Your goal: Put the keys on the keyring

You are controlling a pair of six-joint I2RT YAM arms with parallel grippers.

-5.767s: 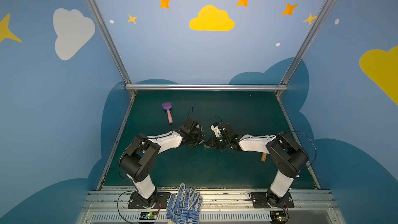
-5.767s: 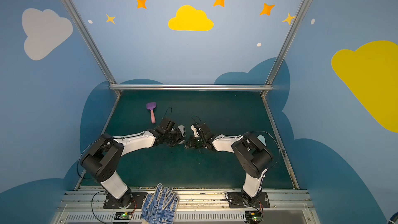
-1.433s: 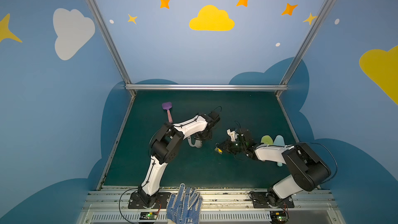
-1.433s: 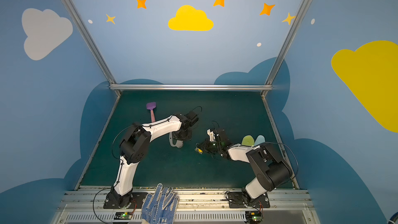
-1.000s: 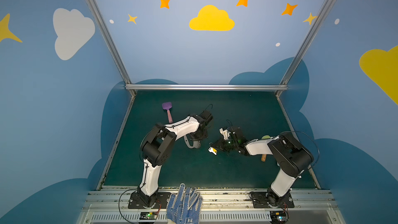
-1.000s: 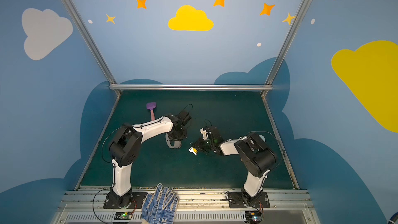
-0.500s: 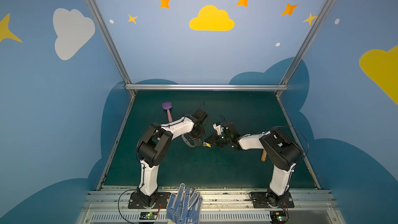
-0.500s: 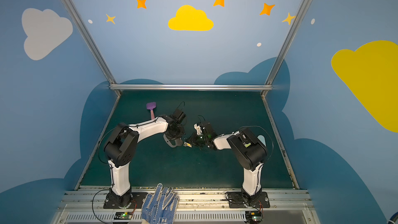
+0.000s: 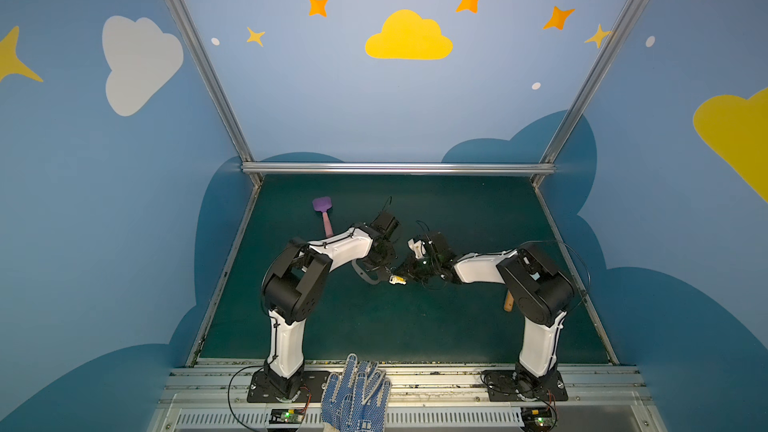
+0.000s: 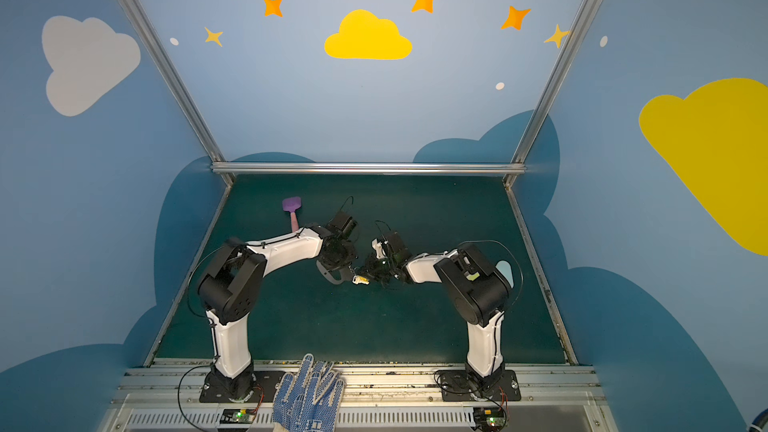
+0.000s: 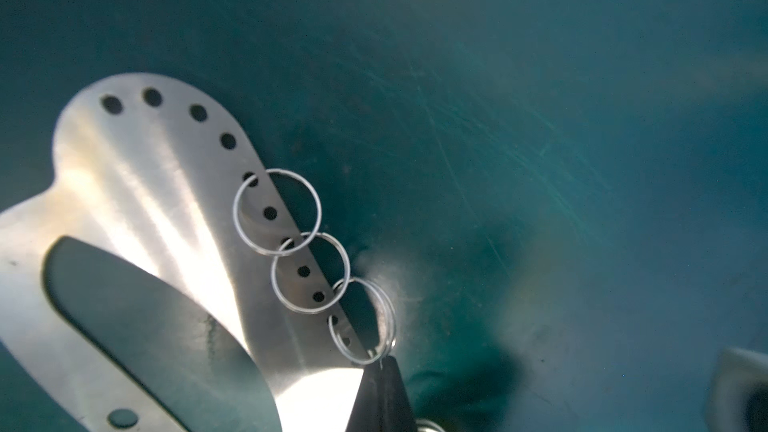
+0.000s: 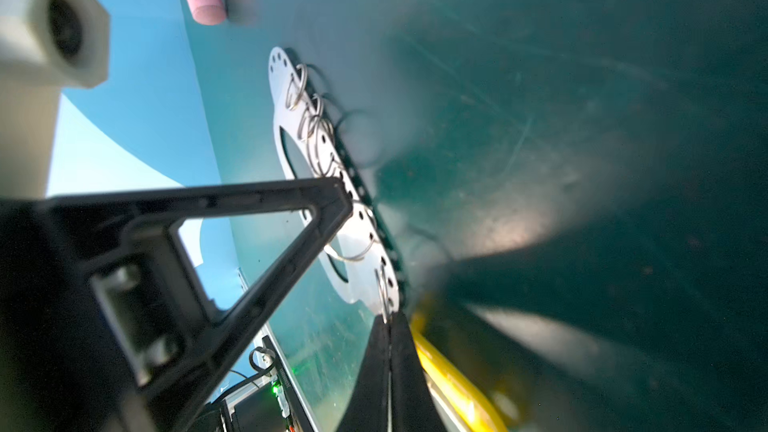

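Keys (image 9: 397, 280): held at the right end of the keyring (image 9: 365, 275); whether they touch it cannot be told. Their yellow tag (image 12: 451, 380) lies along the right gripper (image 12: 388, 320), whose jaws are closed on the bunch. Keyring: tilted over the green mat (image 9: 415, 326), its ring-bearing edge toward the keys. Left gripper (image 11: 380, 367): jaws closed, pinching the edge of the keyring's metal plate (image 11: 361, 322). Purple spatula (image 9: 322, 206): well behind the keyring, left of it.
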